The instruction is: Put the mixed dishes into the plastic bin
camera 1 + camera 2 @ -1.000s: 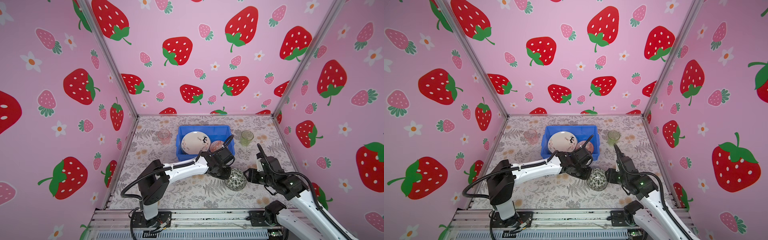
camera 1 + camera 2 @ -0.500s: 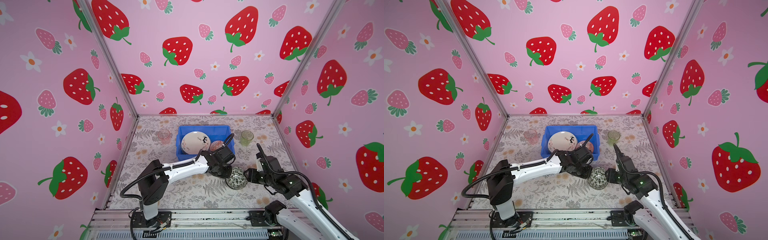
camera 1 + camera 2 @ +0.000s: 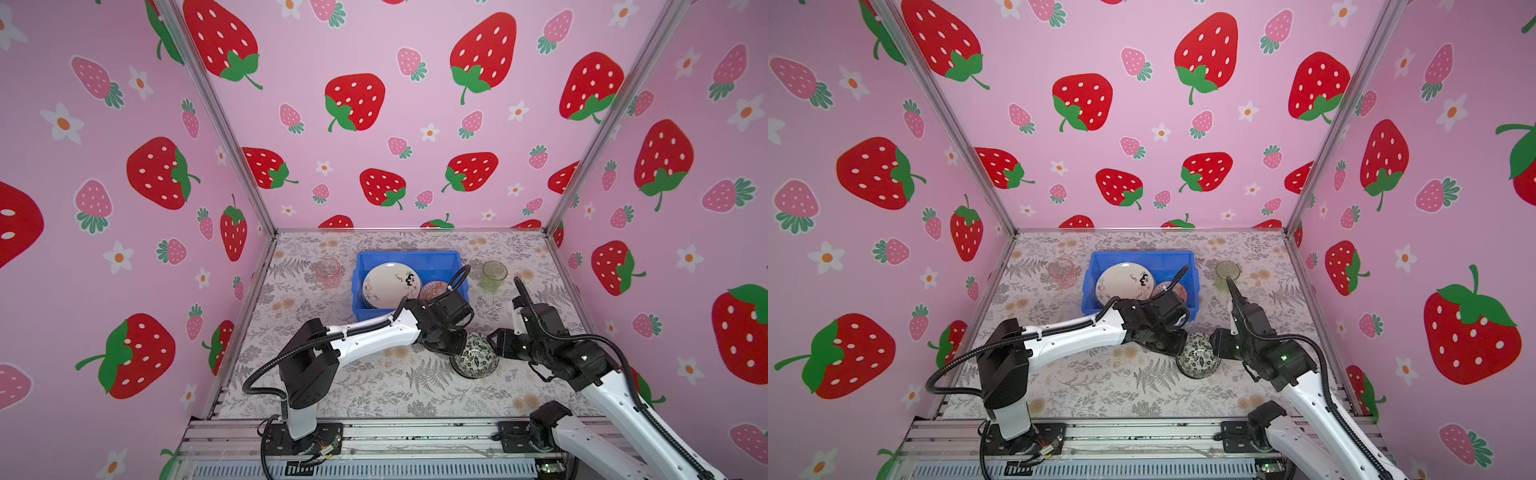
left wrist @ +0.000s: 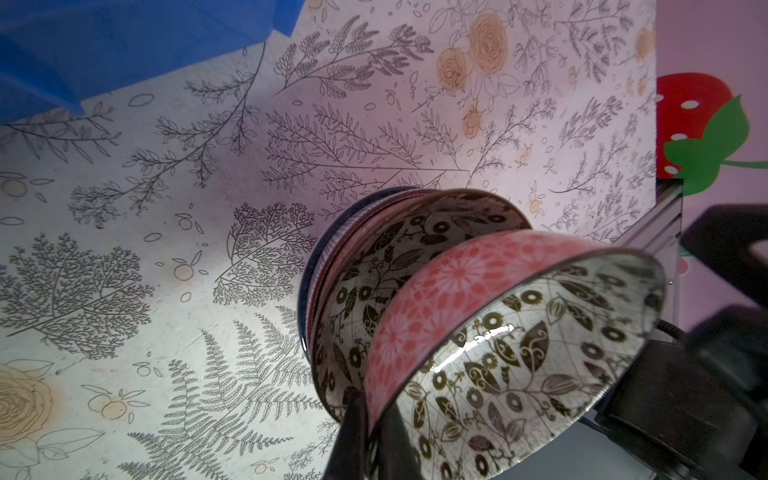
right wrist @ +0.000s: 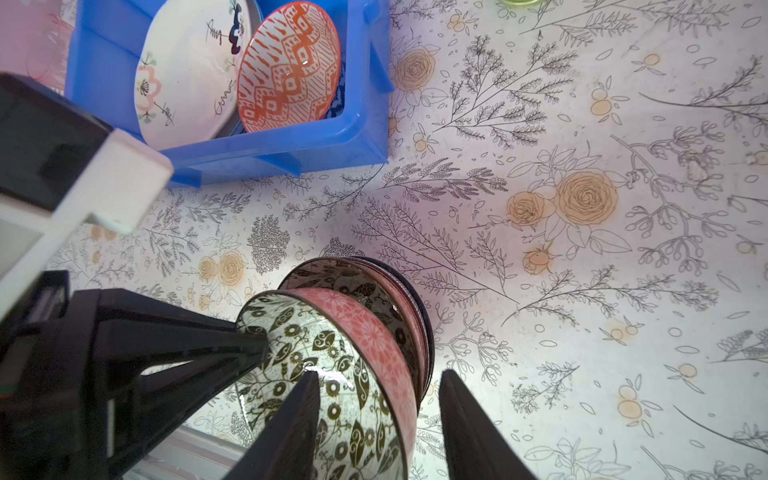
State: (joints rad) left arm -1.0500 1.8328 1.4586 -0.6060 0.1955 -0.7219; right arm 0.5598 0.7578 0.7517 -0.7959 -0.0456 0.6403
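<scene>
Bowls (image 3: 475, 356) near blue bin (image 3: 409, 253), my left end effector (image 4: 370, 419) pinching rim of top bowl (image 4: 519, 374), right end effector (image 5: 378, 374) spread astride it.

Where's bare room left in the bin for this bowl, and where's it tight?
Free: inside the blue bin, the back right corner between its back wall, the cream plate and the orange bowl; also the mat in front of the pink cup. Crowded: the bin's front, filled by both dishes, and around the bowl stack.
</scene>
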